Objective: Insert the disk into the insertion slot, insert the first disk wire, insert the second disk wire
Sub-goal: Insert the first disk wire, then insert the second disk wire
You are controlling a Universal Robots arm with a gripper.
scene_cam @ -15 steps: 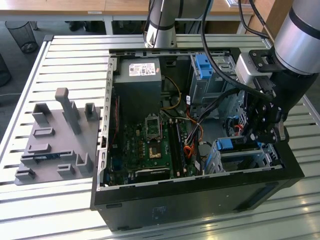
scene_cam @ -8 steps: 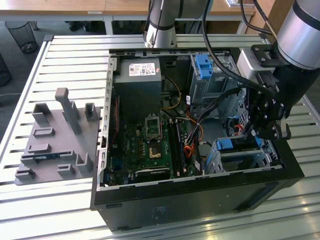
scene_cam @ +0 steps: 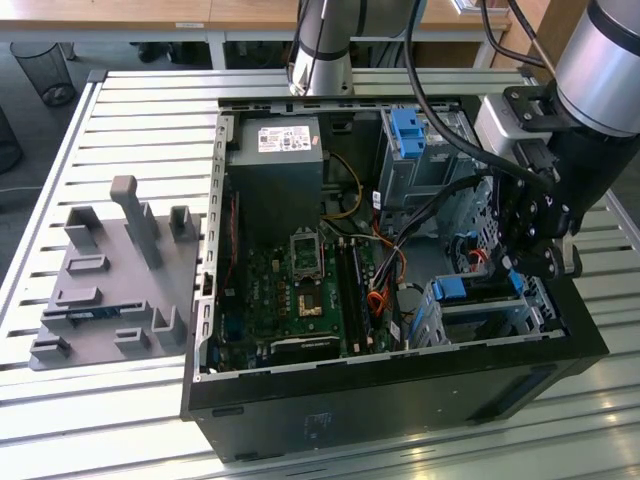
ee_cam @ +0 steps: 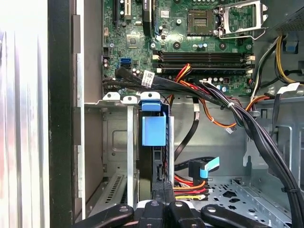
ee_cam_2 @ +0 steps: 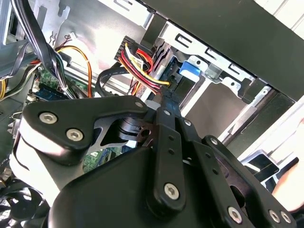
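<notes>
slatted metal table (scene_cam: 130, 110) — open computer case (scene_cam: 400, 420), grey fixture plate (scene_cam: 100, 330)

Blue-framed disk (ee_cam: 154, 130) in the insertion slot (ee_cam: 130, 142), gripper (ee_cam: 164, 185) tight on a disk wire (ee_cam: 191, 185).

You see a bright blue frame on the disk (ee_cam: 154, 129), a silver insertion slot (ee_cam: 118, 142), a black gripper (ee_cam: 164, 190), a green motherboard (ee_cam: 137, 42) and red and yellow wires (ee_cam_2: 135, 59).

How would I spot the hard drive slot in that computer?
In the open black computer case, go to the near corner on the exterior view's right. The insertion slot is the low silver cage there, squatter than the grey bay with the blue tab behind it.
</notes>
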